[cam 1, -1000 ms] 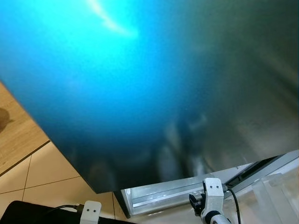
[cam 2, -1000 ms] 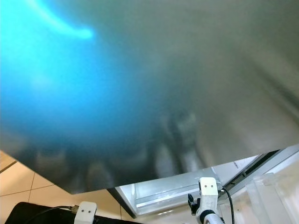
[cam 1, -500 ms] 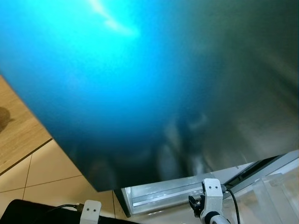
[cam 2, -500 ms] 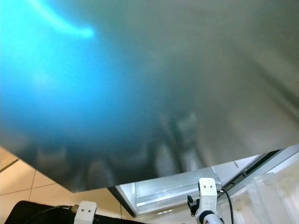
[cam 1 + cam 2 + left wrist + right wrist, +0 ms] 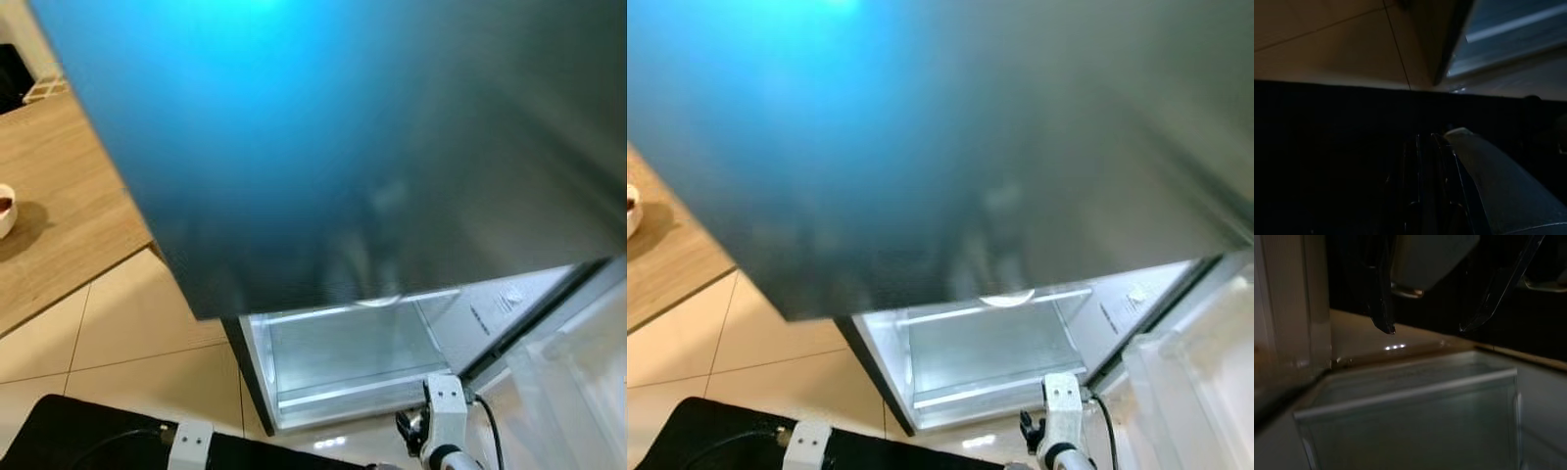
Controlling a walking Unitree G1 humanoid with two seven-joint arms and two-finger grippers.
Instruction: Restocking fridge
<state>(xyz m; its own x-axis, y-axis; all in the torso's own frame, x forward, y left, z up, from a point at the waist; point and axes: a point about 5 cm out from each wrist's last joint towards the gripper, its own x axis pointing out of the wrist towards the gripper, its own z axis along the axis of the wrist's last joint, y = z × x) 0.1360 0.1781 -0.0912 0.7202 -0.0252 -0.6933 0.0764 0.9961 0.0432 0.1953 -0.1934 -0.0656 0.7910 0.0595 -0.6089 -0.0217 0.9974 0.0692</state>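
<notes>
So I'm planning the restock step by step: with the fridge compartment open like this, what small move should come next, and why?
Probably step back and tilt the head up. The steel door crowds the eye views, and the lit compartment shows only near floor level. The right gripper hangs open with nothing between its fingers, so there is nothing to stock yet.

Head pair: close, looking down past fridge door [image 5: 372, 147]; both share open fridge [image 5: 989, 357], floor [image 5: 118, 333].
Left wrist: dark, low, toward floor.
Right wrist: close on clear bin [image 5: 1410, 416].
</notes>
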